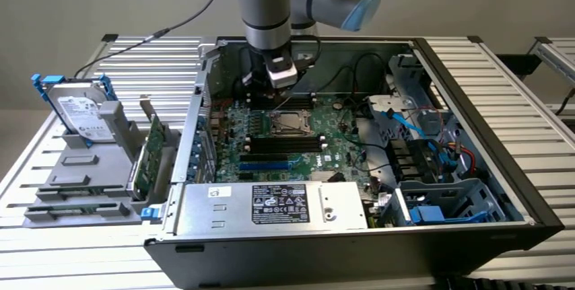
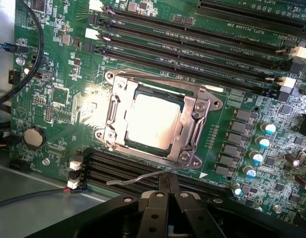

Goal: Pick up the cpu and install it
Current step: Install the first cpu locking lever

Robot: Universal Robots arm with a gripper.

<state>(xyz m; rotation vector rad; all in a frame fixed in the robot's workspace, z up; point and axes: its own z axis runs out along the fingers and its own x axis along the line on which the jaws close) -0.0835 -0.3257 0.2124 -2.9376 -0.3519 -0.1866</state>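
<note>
Gripper (image 2: 168, 191) is clenched, fingers pressed together, nothing between them. In the exterior view the gripper (image 1: 277, 91) hangs low inside the case (image 1: 476, 101), over the memory slot bank (image 2: 143, 171) along the motherboard's edge, just beside the socket.

The cpu (image 2: 153, 121) is not in the fingers. It lies flat in the socket near the middle of the motherboard (image 2: 54, 94), silver top up, with the metal retention frame (image 2: 190, 134) around it and a second bank of memory slots (image 2: 192, 44) on the other side. Same chip in the exterior view: cpu (image 1: 289, 122).

My read is that the chip is seated and I'm on the securing part. A thin wire lever (image 2: 135, 178) lies across the slots, just beside the fingertips, and it looks unlatched, though I can't be certain. To do this well I'd keep the fingers closed and use them as a blunt pusher. I'd bear only on the lever and stay clear of the slot clips and the capacitors by the socket. I'd keep the push slow, so the frame doesn't shift the chip off its seat.

Writing: white print beside the far slots includes "SLOT"; the rest is too fine to read. The black label on the power supply (image 1: 279, 204) and the sticker on the hard drive (image 1: 79, 112), which stands outside the case, are unreadable. The motherboard's brand reads "DELL".
</note>
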